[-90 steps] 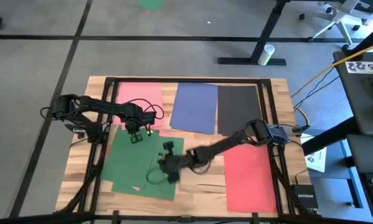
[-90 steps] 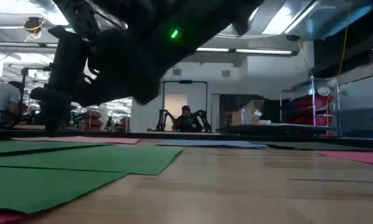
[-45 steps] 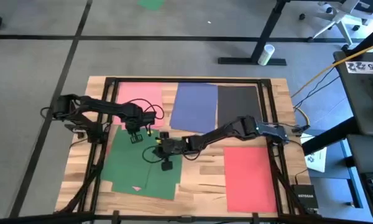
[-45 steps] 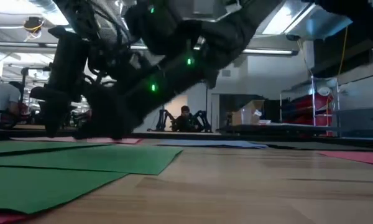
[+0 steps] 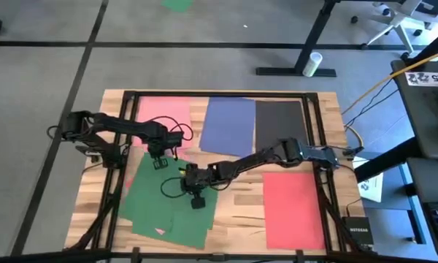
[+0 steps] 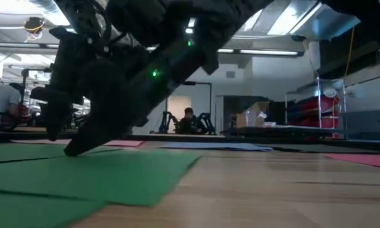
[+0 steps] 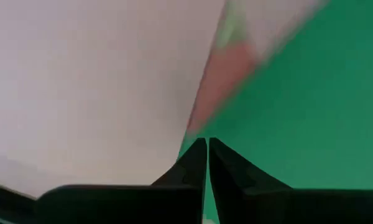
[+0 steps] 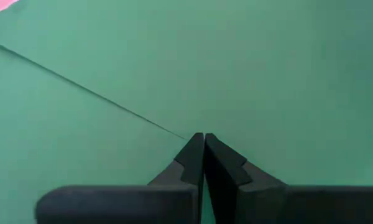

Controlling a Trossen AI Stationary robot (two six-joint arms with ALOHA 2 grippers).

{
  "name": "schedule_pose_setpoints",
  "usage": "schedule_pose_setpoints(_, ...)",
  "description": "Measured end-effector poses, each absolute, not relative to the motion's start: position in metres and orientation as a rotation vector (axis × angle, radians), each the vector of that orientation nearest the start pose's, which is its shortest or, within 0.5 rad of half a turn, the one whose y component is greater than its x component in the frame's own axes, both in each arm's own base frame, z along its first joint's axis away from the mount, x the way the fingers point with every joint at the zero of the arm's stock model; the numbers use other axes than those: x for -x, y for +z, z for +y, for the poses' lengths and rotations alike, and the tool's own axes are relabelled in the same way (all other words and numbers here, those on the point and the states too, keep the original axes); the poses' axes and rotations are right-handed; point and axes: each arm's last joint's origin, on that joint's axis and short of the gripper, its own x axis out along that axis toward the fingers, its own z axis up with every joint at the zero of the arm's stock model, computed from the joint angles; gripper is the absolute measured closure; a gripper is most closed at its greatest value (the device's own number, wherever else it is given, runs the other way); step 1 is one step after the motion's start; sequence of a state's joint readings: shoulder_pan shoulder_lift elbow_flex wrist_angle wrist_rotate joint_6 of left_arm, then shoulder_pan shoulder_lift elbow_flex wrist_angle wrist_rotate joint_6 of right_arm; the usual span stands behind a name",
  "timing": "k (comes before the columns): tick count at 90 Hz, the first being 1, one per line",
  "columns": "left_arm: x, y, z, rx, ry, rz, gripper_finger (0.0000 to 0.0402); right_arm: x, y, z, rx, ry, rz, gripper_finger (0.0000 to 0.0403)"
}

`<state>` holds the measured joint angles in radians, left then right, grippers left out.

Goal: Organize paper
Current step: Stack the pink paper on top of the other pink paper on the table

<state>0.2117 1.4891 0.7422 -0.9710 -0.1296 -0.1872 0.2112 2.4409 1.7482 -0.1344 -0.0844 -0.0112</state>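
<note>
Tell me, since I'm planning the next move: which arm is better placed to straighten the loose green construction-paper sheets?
Probably the right. The right gripper is shut, tip down on the green sheets mid-pile. The left gripper, also shut, sits at their far edge beside the pink sheet.

Robotics lab, test rigs (image 6: 185, 121), office chair (image 5: 403, 16)

Two slim black jointed arms with looping black cables; green indicator lights glow on the right arm (image 6: 177, 50); wedge-shaped black fingers (image 8: 189, 163).
</note>
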Motion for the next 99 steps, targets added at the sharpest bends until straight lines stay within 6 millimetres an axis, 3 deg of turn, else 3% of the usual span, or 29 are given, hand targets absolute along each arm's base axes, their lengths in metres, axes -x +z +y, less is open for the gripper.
schedule_pose_setpoints(18, -0.197, 0.149, 0.054, 0.221, 0.473, 1.696, 0.0401, -0.494, 0.096, 0.140, 0.116, 0.359, 0.875, 0.0403)
schedule_pose_setpoints(29, -0.196, 0.149, 0.057, 0.232, 0.482, 1.696, 0.0402, -0.492, 0.098, 0.148, 0.133, 0.378, 0.892, 0.0403)
schedule_pose_setpoints(58, -0.199, 0.147, 0.047, 0.228, 0.396, 1.698, 0.0401, -0.492, 0.099, 0.149, 0.141, 0.389, 0.902, 0.0403)
schedule_pose_setpoints(99, -0.198, 0.130, 0.064, 0.257, 0.552, 1.801, 0.0401, -0.492, 0.099, 0.149, 0.144, 0.389, 0.902, 0.0403)
